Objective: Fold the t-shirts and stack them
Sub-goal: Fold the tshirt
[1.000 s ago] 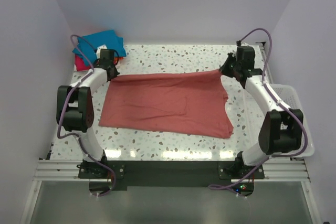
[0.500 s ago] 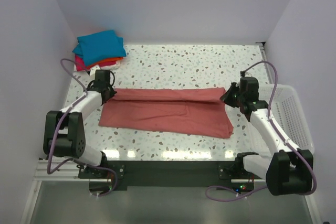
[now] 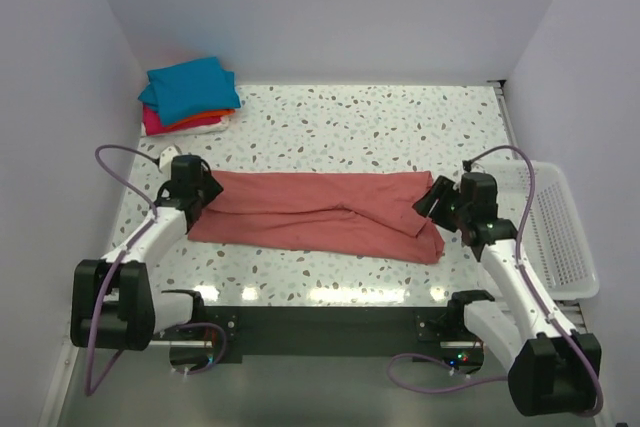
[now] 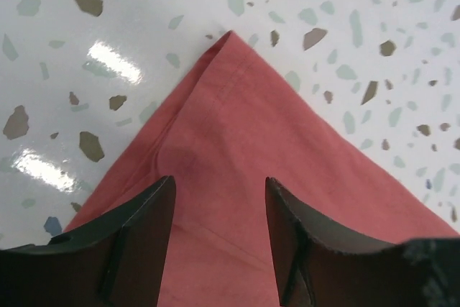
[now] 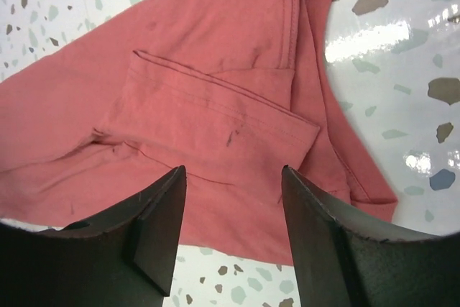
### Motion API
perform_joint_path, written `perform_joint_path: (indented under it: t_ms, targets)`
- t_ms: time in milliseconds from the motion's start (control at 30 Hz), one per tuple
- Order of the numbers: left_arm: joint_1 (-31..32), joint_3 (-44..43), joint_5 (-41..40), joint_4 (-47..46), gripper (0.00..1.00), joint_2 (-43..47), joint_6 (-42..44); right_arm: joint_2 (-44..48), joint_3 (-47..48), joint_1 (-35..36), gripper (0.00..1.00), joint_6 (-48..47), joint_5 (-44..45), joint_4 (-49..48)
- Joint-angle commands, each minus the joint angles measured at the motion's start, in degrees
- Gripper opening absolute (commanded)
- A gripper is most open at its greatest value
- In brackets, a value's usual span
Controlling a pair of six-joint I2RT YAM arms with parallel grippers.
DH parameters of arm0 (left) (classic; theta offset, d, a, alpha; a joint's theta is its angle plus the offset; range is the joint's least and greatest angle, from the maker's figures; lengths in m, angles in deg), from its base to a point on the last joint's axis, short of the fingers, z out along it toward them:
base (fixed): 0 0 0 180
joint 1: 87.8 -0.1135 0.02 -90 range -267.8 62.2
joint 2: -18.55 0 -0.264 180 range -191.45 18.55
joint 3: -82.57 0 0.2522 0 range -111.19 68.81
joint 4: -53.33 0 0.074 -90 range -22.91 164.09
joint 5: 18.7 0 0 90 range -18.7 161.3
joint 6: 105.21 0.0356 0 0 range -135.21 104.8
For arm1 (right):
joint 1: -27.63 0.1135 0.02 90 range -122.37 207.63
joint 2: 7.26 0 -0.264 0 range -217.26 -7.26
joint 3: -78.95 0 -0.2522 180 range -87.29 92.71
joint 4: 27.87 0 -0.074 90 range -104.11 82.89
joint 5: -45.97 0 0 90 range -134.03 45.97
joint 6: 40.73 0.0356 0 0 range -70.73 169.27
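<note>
Left jaws wide over salmon-pink t-shirt (image 3: 310,209) corner, right jaws wide over its sleeve, folded tees (image 3: 190,92) stacked far-left

From above, the left gripper (image 3: 204,196) and right gripper (image 3: 431,209) cover the ends of the salmon t-shirt (image 3: 310,212), so whether they touch it cannot be told. Both wrist views cut this shirt off at their edges. The teal t-shirt (image 3: 190,87) hides all but thin edges of the orange t-shirt (image 3: 207,115) and magenta t-shirt (image 3: 154,125).

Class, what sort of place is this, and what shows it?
Probably a robot test cell: plain white walls enclose a speckled terrazzo-pattern table, left robot arm and right robot arm bolted at its edge.
</note>
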Motion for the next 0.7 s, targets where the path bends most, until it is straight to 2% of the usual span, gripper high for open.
perform_joint_path:
  t_ms: [0,100,267,400,667]
  targets:
    - [-0.17,0.01,3.53,-6.6,0.58,3.39,-1.14,-1.06,4.43,0.05,0.59,-0.62,-0.77,-2.06]
    - [1.67,-0.26,5.74,-9.76,0.51,2.51,-1.4,-7.98,7.68,3.47,0.58,-1.68,2.73,-3.65]
    - [6.41,-1.49,4.34,-9.95,0.45,-0.3,-1.4,-17.84,13.13,12.62,0.56,-2.03,12.3,-5.49]
    - [8.96,-1.14,4.26,-11.26,0.4,-2.23,-1.49,-25.23,16.21,14.29,0.54,-2.82,13.81,-9.08]
    - [11.25,0.01,5.57,-13.64,0.39,-3.64,-1.14,-38.33,23.24,18.6,0.53,-5.02,13.46,-14.2]
